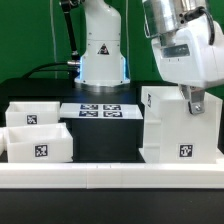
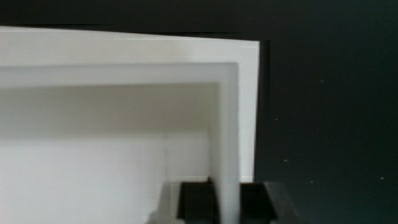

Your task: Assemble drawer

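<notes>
Drawer parts are spread over the black table point(image 1: 110, 135). The housing box point(image 1: 178, 128) is stood upright at the ext. view's right, just behind the long low white rail point(image 1: 100, 178). A square b/w tag point(image 1: 186, 152) is seen low on its front face. The end effector point(image 1: 192, 100) is positioned from above on the box's upper edge, toward the ext. view's right.

In the wrist view, a thin white wall of the box is seen edge-on, passing betw. the two dark fingers point(image 2: 199, 203). One finger is set on each side of the wall and no gap is visible betw. pad and plastic, so the end effector is read as clamped on that wall.

Two shallow trays are placed at the ext. view's left, well apart from the box. The rear tray point(image 1: 28, 115) and the front tray point(image 1: 40, 147) sit close together; whether they touch can't be told. A tag is carried on each. The marker board point(image 1: 100, 110) is laid flat betw. trays and box, toward the back, in front of the arm's base point(image 1: 103, 55).
</notes>
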Robot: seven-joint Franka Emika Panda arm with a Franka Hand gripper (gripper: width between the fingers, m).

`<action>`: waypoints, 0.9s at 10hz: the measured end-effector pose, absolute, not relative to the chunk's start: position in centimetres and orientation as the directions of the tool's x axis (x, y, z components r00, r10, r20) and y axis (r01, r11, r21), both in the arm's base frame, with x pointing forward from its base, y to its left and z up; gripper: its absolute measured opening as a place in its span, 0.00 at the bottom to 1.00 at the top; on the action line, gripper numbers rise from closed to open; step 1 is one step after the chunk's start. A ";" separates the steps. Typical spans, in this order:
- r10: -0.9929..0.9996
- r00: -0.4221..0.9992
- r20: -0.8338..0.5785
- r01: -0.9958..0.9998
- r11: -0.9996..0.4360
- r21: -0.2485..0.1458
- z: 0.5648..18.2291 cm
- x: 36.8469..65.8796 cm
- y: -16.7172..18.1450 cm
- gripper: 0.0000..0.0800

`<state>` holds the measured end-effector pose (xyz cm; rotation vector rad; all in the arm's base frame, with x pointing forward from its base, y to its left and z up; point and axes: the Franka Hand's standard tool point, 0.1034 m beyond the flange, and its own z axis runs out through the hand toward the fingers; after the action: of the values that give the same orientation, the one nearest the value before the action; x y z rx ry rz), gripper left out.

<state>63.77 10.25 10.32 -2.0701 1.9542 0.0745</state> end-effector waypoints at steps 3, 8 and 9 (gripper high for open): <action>-0.968 0.084 -0.237 -0.984 -0.042 -0.175 10.4 63.7 10.2 0.27; -0.919 0.307 -0.247 -0.948 -0.272 -0.165 13.6 59.9 8.6 0.73; -0.883 0.399 -0.247 -0.914 -0.362 -0.181 15.5 58.6 7.6 0.81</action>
<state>58.65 7.57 15.49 -2.3720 1.5716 0.1546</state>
